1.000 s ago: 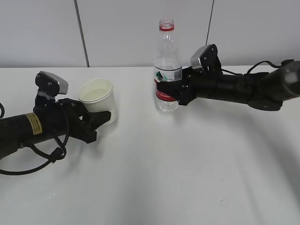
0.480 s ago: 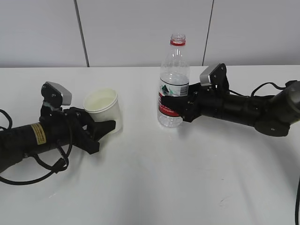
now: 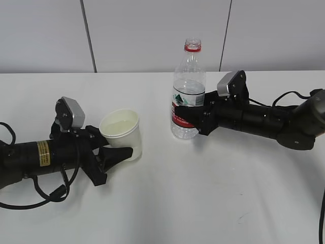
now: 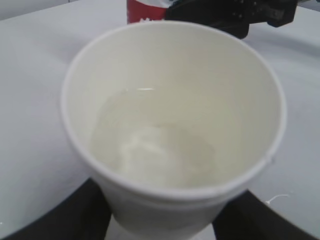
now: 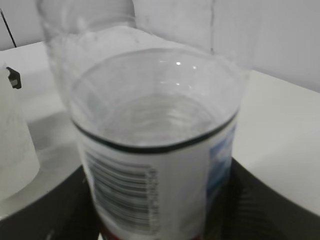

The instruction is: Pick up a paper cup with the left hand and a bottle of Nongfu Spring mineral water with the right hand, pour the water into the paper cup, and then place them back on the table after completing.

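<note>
The white paper cup (image 3: 122,133) holds clear water (image 3: 120,124) and leans to the left, low at the white table (image 3: 203,193), left of centre. The left hand's gripper (image 3: 127,151), on the yellow-labelled arm, is shut on the cup's lower part. In the left wrist view the cup (image 4: 172,115) fills the frame, with a black finger (image 4: 75,215) on each side. The uncapped Nongfu Spring bottle (image 3: 189,96) stands upright in the middle, partly full. The right hand's gripper (image 3: 190,116) is shut on its red-and-white label. In the right wrist view the bottle (image 5: 155,165) sits between the fingers (image 5: 265,210).
A black cable (image 3: 35,195) loops on the table beside the left arm. Another cable (image 3: 287,94) runs behind the right arm. A grey panelled wall (image 3: 152,35) closes the table's far edge. The right gripper shows at the top of the left wrist view (image 4: 225,15).
The left arm has carried the cup right and toward the front edge. The bottle shifted right and lower a second ago, then barely moved.
</note>
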You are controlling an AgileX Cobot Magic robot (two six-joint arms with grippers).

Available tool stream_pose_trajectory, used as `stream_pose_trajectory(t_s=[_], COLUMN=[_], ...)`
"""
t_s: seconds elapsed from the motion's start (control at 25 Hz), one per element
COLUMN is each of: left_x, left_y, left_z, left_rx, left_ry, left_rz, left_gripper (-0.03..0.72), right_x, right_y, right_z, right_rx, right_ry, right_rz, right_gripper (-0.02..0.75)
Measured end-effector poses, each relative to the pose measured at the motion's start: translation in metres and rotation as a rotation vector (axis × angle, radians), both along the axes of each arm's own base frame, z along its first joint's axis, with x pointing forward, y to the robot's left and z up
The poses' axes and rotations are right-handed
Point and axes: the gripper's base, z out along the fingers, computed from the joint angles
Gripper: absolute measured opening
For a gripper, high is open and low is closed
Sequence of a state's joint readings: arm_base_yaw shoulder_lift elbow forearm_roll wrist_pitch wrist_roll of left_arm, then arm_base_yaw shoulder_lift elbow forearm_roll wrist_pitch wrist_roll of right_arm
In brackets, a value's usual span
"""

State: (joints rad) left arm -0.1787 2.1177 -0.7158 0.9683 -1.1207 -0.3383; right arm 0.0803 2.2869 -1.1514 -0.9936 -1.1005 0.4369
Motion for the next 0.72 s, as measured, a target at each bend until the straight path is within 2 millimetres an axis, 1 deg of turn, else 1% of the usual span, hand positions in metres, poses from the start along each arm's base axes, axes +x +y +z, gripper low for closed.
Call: stream_pose_trajectory(t_s=[0.12, 0.36, 0.72], left_x=[0.000, 0.000, 0.001], left_y=[0.000, 0.001, 0.002], left_z=[-0.001, -0.016, -0.020], left_rx=[-0.002, 0.011, 0.005], left_ry=[0.002, 0.035, 0.012], left_rz=[-0.001, 0.015, 0.033], left_gripper=[0.368, 0.368, 0.368], right_x=[-0.001, -0.001, -0.002], right_y=[0.000, 0.001, 0.001], right_z=[0.000, 0.000, -0.001], right_rx=[-0.009, -0.015, -0.019], right_ry=[-0.008, -0.013, -0.013], right_rz=[0.009, 0.020, 0.027], right_gripper=[0.439, 0.439, 0.439])
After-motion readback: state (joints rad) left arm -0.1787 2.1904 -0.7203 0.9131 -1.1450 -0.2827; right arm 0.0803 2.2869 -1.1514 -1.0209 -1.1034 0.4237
